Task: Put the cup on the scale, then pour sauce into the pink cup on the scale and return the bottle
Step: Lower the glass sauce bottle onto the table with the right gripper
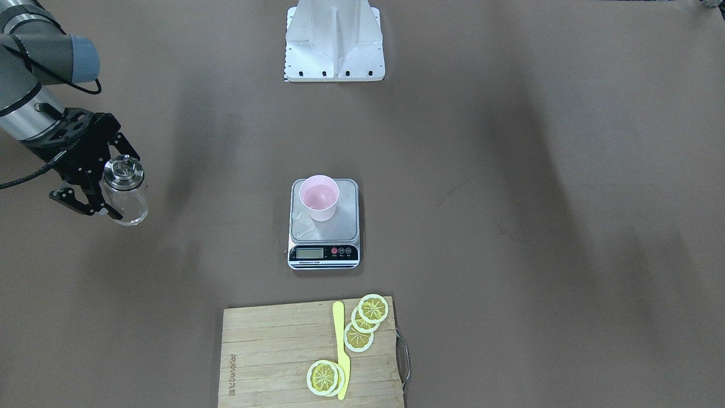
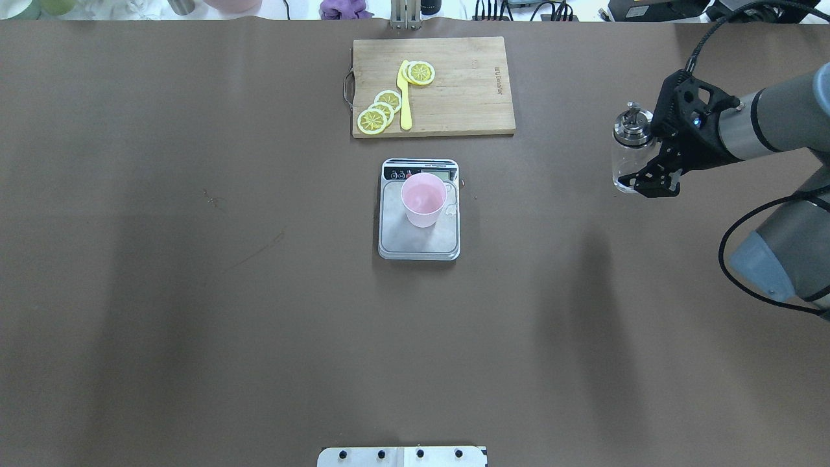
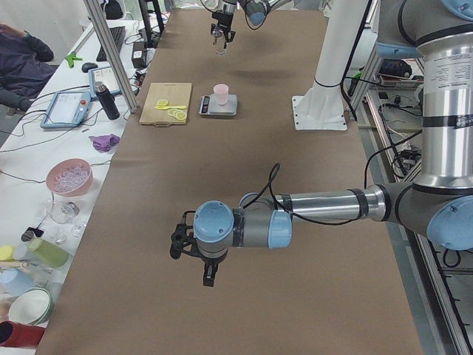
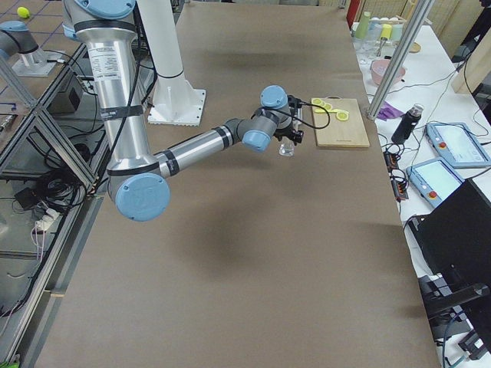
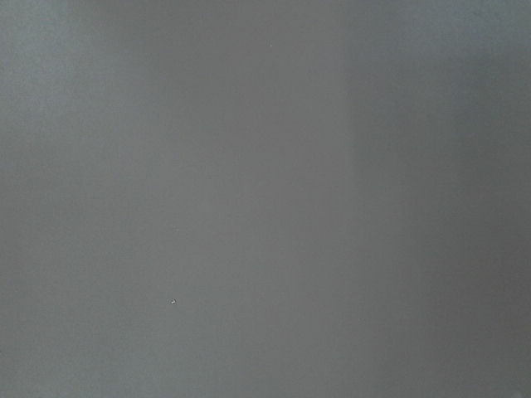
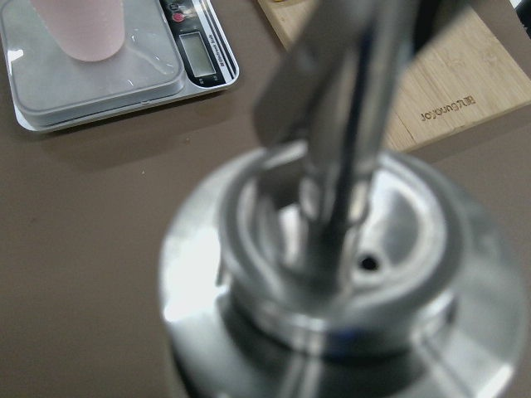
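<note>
The pink cup [image 1: 319,197] [image 2: 423,200] stands upright on the silver platform of the scale [image 1: 340,226] [image 2: 415,243], towards the display end. Wet streaks show on the platform beside it. The clear glass bottle [image 1: 126,195] [image 2: 628,155] with its metal pourer cap is upright at the table's right side, far from the scale. My right gripper [image 1: 122,184] [image 2: 639,159] is shut on its body from the side. The right wrist view is filled by the blurred cap [image 6: 348,274]. My left gripper [image 3: 207,275] hangs low over bare table; I cannot tell its state.
A wooden cutting board [image 1: 272,351] [image 2: 467,97] with lemon slices [image 2: 382,110] and a yellow knife [image 1: 341,351] lies just beyond the scale. The white robot base [image 1: 334,42] stands at the near edge. A side table with bowls and a seated person [image 3: 18,66] lies past the far edge.
</note>
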Robot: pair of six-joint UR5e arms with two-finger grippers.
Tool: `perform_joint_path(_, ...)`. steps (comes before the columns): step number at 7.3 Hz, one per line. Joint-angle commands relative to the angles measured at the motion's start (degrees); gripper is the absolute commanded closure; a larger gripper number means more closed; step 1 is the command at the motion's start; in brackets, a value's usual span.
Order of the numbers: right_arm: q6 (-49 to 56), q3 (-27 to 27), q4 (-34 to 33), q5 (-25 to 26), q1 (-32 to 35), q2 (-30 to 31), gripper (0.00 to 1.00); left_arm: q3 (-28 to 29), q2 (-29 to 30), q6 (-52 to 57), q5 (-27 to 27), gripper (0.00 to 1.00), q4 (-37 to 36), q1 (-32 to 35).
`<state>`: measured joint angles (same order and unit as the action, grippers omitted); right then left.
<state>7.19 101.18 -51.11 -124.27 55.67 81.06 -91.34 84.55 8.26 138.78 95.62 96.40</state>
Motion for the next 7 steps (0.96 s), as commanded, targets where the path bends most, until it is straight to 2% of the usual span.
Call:
perform_joint_path(1,-0.16,-8.85,12.82,-5.71,3.99,1.37,1.0,0.02,0.0,0.0,0.0,0.02,0.09,-0.07)
perform_joint_path(3,-2.0,-15.02,21.55,-8.79,6.11,1.56,1.0,0.02,0.0,0.0,0.0,0.02,0.09,-0.07)
perform_joint_path(7,-6.58,-24.78,35.53,-9.86,6.55,1.56,1.0,0.02,0.0,0.0,0.0,0.02,0.09,-0.25)
